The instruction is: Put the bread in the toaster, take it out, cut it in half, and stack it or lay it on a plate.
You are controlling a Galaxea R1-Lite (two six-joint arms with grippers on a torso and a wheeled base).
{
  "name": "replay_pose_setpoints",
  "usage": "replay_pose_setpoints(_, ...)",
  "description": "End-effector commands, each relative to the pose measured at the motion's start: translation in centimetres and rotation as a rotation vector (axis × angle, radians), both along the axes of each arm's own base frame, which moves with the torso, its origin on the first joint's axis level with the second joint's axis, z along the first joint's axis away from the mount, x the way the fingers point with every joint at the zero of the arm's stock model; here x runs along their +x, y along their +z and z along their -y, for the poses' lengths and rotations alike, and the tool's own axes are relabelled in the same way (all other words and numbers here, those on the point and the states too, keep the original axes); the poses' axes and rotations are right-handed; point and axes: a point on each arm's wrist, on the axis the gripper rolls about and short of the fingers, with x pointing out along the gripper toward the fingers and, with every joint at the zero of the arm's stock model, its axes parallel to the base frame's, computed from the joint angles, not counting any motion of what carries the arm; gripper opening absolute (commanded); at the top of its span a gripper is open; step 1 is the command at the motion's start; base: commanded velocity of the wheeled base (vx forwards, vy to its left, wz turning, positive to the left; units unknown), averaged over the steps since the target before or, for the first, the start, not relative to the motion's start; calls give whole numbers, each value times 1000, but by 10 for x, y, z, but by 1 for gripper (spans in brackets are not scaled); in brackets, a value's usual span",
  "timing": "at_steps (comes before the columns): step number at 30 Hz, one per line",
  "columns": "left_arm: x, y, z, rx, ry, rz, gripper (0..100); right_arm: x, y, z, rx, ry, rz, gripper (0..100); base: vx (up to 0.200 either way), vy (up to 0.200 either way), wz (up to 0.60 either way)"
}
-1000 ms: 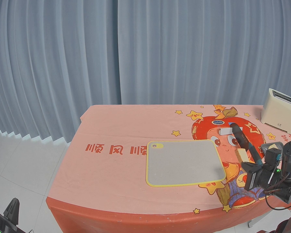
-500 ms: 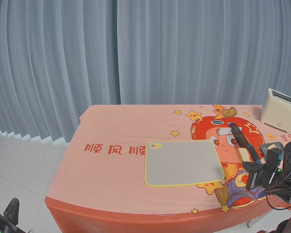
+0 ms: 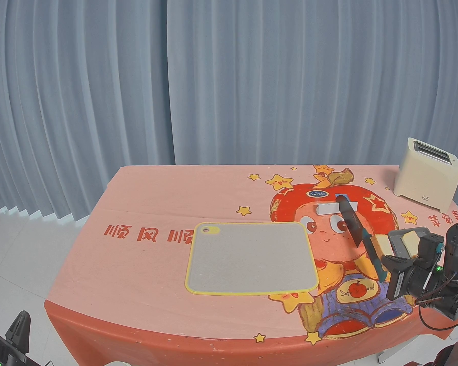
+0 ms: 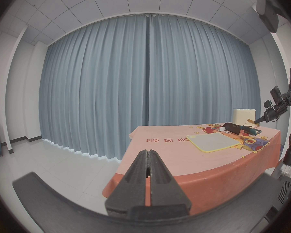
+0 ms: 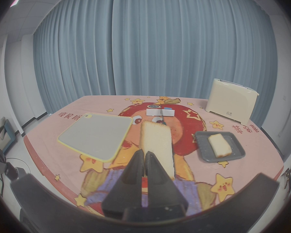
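Observation:
My right gripper (image 5: 144, 154) is shut on a slice of bread (image 5: 156, 146), holding it above the table's right part. From the head the same slice (image 3: 384, 245) shows just ahead of that gripper (image 3: 388, 259). A second piece of bread (image 5: 219, 144) lies on a grey tray (image 5: 236, 152), which sits beside the held slice (image 3: 398, 232). The cream toaster (image 3: 427, 181) stands at the far right corner. A knife (image 3: 352, 222) with a black blade and teal handle lies on the cloth. My left gripper (image 4: 148, 152) is shut on nothing, low and well off the table's left side.
A grey cutting board with a yellow rim (image 3: 252, 257) lies mid-table. A small white rest (image 3: 330, 208) lies under the knife's tip. The pink printed cloth (image 3: 152, 199) covers the table, and grey-blue curtains hang behind it.
The head camera has shifted, so the table sits further left in the picture. The right gripper keeps hold of the bread and now stands nearer the grey tray.

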Motion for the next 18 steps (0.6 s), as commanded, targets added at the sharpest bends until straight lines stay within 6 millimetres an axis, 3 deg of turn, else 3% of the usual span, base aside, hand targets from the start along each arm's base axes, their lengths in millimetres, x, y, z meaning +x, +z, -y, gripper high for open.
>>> replay_pose_setpoints(1, 1, -5, 0, -1, -1, -18, 0, 0, -1, 0, -2, 0, -3, 0, 0, -200, 0)
replay_pose_setpoints(18, 1, -5, 0, 0, -1, -18, 0, 1, -1, 0, -3, 0, -5, 0, 0, -200, 0)
